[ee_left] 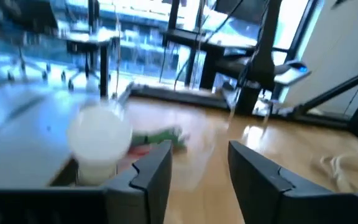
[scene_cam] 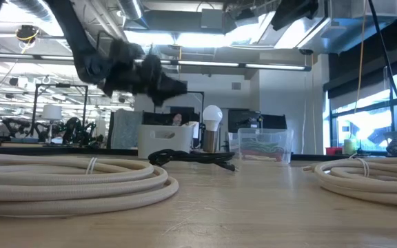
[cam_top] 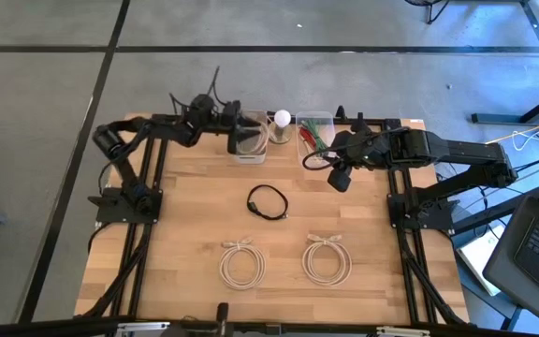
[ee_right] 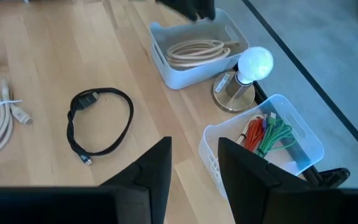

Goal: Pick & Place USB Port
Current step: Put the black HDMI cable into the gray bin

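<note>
Left hand [cam_top: 235, 120]: fingers spread and empty in its wrist view, held above the white bin [cam_top: 249, 142] at the back edge of the surface; I judge it has nothing in hand over a drop place.
Under the left hand: the white bin holds one coiled cream cable [ee_right: 194, 50], which suggests it is where cream cables go.
Just beside the left hand: a white bulb lamp [cam_top: 282, 120] on a metal base stands between the two bins.
Right hand [cam_top: 340, 178]: fingers spread, carrying nothing, hanging over the near edge of the clear bin [ee_right: 272, 137], tilted towards the middle of the surface.
Below the right hand: the clear bin holds red and green wires [ee_right: 267, 132].
Ahead of the right hand: the black USB cable [cam_top: 268, 202], the task's thing, lies coiled and untouched on the bare wooden surface [cam_top: 185, 225], well apart from both hands.
Farther out: two cream cable coils [cam_top: 242, 263] [cam_top: 327, 259] lie side by side near the front edge.
Step judged: the pick is not yet made; the left hand looks better placed to reach the black cable.
</note>
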You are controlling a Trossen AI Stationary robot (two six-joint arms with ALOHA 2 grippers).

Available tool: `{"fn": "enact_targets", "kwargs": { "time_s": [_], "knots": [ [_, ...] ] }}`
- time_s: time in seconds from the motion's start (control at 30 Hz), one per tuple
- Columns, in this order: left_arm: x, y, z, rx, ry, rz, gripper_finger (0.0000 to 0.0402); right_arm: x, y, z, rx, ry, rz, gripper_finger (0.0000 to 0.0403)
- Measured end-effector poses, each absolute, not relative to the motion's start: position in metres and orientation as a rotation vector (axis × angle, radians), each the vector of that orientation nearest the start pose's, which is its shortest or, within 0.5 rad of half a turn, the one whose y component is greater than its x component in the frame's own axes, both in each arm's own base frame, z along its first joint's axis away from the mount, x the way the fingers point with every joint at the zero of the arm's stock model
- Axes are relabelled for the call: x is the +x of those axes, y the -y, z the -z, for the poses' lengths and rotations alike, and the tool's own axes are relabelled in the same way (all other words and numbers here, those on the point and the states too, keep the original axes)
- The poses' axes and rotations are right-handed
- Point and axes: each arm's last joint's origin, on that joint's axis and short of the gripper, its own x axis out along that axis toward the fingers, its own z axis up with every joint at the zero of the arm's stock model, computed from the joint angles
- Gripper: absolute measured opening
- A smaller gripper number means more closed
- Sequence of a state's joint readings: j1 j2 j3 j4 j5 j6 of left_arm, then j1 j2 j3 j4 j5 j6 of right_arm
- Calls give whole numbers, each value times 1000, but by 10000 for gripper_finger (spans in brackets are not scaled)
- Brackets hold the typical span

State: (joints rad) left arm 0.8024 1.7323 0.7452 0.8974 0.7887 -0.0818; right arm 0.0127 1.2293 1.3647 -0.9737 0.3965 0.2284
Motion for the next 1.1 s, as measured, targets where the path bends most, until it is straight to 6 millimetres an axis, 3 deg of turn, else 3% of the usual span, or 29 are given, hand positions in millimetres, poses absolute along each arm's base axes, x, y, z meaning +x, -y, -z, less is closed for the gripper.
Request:
{"fn": "enact_targets", "kwargs": {
  "time_s": [0.2, 0.43, 0.6, 0.77, 0.93, 1.1],
  "knots": [
    [240, -205, -229, -139, -23, 58, 150, 230, 8, -375, 41, -778, 452, 133],
    [253, -127, -251, -85, -183, 265, 150, 230, 8, -375, 41, -778, 452, 133],
    [260, -64, -247, 57, -369, 255, 150, 230, 8, -375, 43, -778, 449, 133],
    [262, -18, -237, 115, -523, 215, 150, 230, 8, -375, 44, -775, 448, 133],
    [258, 12, -230, 186, -623, 157, 150, 231, 8, -375, 48, -765, 447, 133],
    [257, 22, -219, 248, -726, 73, 150, 232, 8, -376, 54, -752, 444, 133]
  ]
}}
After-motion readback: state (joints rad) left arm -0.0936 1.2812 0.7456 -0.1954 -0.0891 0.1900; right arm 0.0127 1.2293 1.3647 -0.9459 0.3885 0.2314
